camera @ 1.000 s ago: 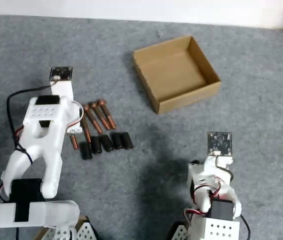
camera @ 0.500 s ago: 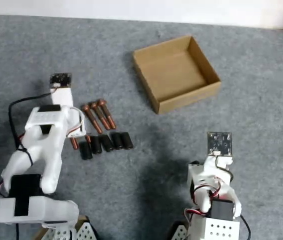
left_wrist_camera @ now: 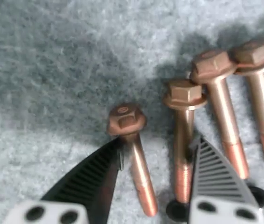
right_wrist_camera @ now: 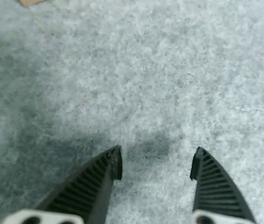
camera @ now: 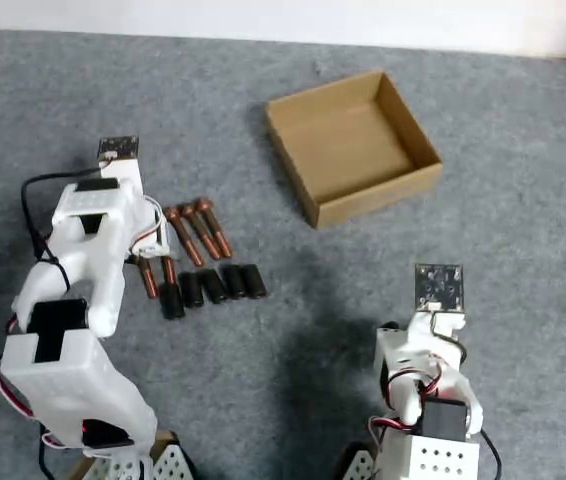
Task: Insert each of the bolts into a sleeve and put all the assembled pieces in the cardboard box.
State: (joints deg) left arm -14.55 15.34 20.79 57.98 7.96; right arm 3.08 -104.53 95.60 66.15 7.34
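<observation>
My left pincer [left_wrist_camera: 158, 141] is open and low over the copper bolts [camera: 198, 232], which lie side by side on the grey desk [camera: 483, 130] just beside the row of black sleeves [camera: 213, 287]. One finger [left_wrist_camera: 94, 177] touches the neck of the outermost bolt [left_wrist_camera: 133, 158]. The other finger [left_wrist_camera: 213, 177] comes down over the shank of the second bolt [left_wrist_camera: 184, 135].

That is my worry: both bolts sit inside the gap. If I close from here, I judge that I may pinch two at once, or squeeze them together so that one rolls or skids out. The far fingertip may also land on top of the second bolt instead of beside it, pressing it down or knocking it into the third bolt [left_wrist_camera: 223, 112] just beside it.

The shanks look round and smooth and should roll easily. A nudge could push them into the sleeve [left_wrist_camera: 176, 211] lying at their tips and upset the row. A grip close to the head might also let the bolt swing in the pincer, which would make it hard to line up with a sleeve's bore.

My right pincer [right_wrist_camera: 157, 156] is open too, holding nothing, over bare desk and well apart from the parts. The cardboard box [camera: 348, 150] stands beyond the bolts, toward my right arm's side, with no assembled piece in it. No bolt is in a sleeve yet.
</observation>
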